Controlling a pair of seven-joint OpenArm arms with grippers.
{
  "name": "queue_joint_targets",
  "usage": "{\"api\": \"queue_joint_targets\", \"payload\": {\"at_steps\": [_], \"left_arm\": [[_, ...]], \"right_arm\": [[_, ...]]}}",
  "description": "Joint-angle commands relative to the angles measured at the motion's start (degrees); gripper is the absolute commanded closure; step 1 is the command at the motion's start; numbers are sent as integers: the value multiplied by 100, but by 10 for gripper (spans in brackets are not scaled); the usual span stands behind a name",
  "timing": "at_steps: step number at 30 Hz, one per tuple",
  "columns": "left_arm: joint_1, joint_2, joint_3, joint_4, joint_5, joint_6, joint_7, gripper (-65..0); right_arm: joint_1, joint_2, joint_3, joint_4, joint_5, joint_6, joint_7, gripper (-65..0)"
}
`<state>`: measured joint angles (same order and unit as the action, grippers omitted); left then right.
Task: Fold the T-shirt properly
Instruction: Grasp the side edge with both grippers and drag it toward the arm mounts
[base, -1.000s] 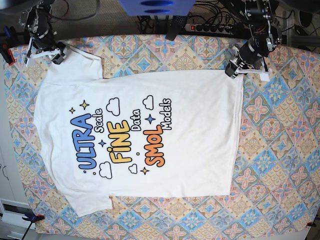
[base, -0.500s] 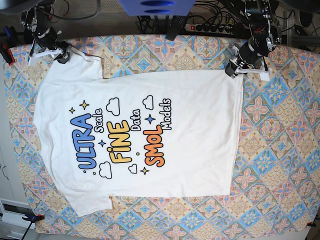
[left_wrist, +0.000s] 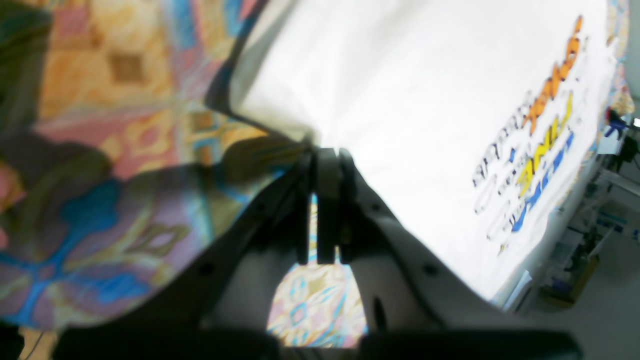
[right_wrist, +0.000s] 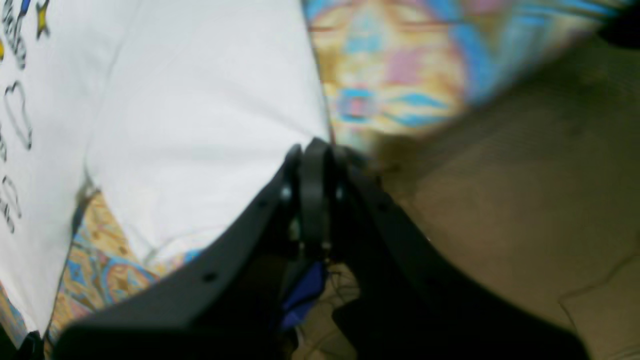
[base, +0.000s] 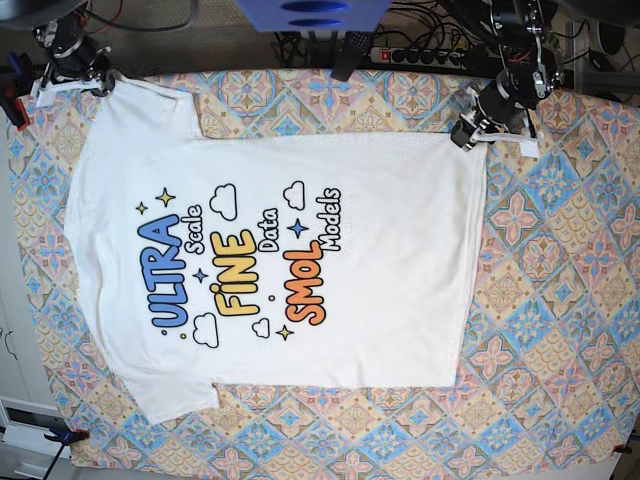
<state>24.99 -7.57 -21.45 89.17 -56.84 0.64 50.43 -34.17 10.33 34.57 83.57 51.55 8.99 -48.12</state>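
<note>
I'm seeing shirt (base: 300, 270) lying print-up, spread flat on patterned table (base: 560, 300). Left hand (base: 470, 132) pinching hem corner at far edge, jaws clamped together on cloth. Right hand (base: 72, 68) closed on sleeve tip at table's far corner, jaws together, white fabric meeting fingertips (right_wrist: 314, 150) in wrist view

Right gripper (right_wrist: 314, 150) is seen from behind, dark jaws pressed together with no gap visible. White T-shirt (right_wrist: 200, 115) fabric is pinched at its corner edge between the tips. Outlined cloud prints and a yellow star are glimpsed far left. Patterned tablecloth (right_wrist: 395, 75) is blurred beyond; brownish floor (right_wrist: 525, 200) is seen at right.
</note>
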Motion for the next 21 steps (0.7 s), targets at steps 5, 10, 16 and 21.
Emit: {"api": "queue_joint_targets", "payload": {"at_steps": [5,10,16,21], "left_arm": [[318,-153,-22,108,-44,-43,-11,0],[723,-364,-31,213,-70,-51,-11,0],[1294,-364,-48,908,-70,-51,-37,0],[1391,-355,-48,1294,-79,-51,-11,0]], "right_arm": [[-253,62,627,78,45,1039,-520,-2],[-508,62,864,78,45,1637,-784,-2],[-807,62,864,113,45,1672,-801,-2],[-1079,-26,882,790,54,1681,-793,-2]]}}
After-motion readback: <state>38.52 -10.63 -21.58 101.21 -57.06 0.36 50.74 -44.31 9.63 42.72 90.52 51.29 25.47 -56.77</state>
